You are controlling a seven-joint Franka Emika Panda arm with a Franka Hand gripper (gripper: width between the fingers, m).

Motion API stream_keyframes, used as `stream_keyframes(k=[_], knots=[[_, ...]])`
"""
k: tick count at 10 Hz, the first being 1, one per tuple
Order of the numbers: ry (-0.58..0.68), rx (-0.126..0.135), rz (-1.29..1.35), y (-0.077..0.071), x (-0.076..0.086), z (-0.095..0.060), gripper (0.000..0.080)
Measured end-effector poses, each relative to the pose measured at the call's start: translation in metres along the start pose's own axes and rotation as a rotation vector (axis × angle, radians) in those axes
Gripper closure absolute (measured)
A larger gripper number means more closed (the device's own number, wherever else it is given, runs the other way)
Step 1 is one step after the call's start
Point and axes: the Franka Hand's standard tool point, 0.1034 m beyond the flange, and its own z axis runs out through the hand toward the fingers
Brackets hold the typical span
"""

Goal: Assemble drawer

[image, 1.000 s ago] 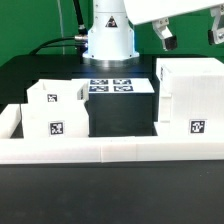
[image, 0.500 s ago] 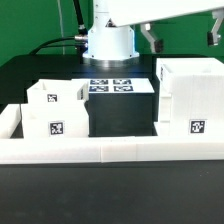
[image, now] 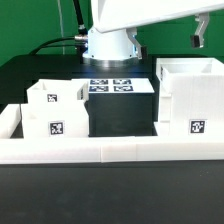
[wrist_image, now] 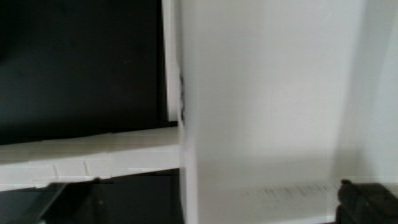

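The gripper stands wide and empty, its dark fingertips on either side of a white wall, which I judge belongs to the tall case at the exterior view's right. The case looks light, stiff and smooth, so pinch a thin upper wall squarely or it may slip. The two trays sit close together at the left

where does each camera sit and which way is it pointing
Exterior view: off the arm, low, facing across the border wall toward the robot base; white arm and both gripper fingers show.
Wrist view: on the wrist, close above a white wall, likely the tall case; dark fingertips show.
Shared: likely that tall case.
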Motion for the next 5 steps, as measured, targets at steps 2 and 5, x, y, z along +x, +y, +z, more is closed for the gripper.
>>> stream_keyframes(k=[2,5], knots=[[-0.009,-0.027,-0.104,0.026,-0.009,-0.003,0.0151],[0.015,-0.075,-0.19,0.078,-0.025,0.001,0.0151]])
